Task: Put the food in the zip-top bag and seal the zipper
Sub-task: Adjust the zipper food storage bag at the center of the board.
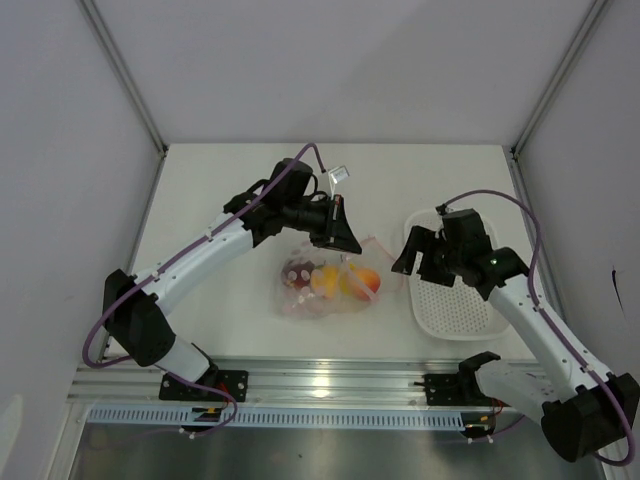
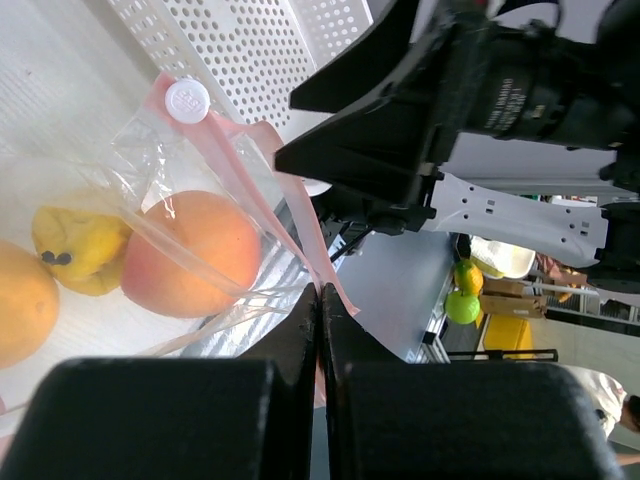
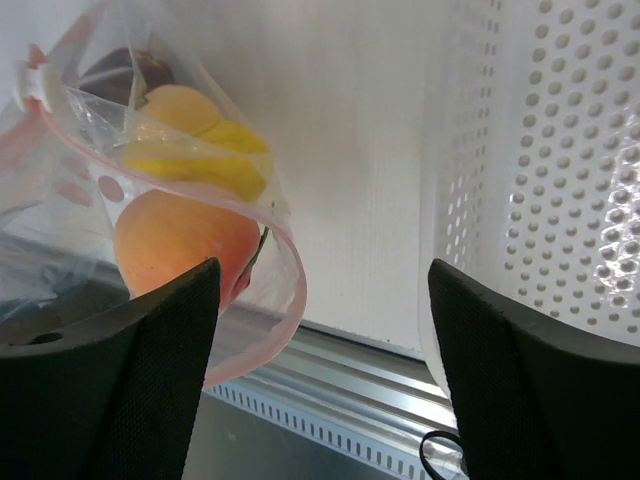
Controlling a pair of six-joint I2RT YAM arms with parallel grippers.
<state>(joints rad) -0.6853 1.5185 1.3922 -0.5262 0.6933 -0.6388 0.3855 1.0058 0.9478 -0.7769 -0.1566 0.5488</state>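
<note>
Left wrist view: left jaws clenched on narrow pink-red zipper strip [image 2: 270, 200] of clear dotted plastic zip-top bag [image 1: 320, 292], mid-worktop [image 1: 230, 190], rounded fruit-like food pieces [image 1: 345, 280] inside. Right jaws released, empty. Likely risk: thin strip slips free; unsealed mouth spills fruit.

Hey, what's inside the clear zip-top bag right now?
Inside the zip-top bag: a dark red piece, an orange-red piece and yellow pieces. They overlap, so anything lying beneath them is hidden.

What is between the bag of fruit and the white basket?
Just bare table, plainest in the right wrist view, between the zip-top bag and the basket.
</note>
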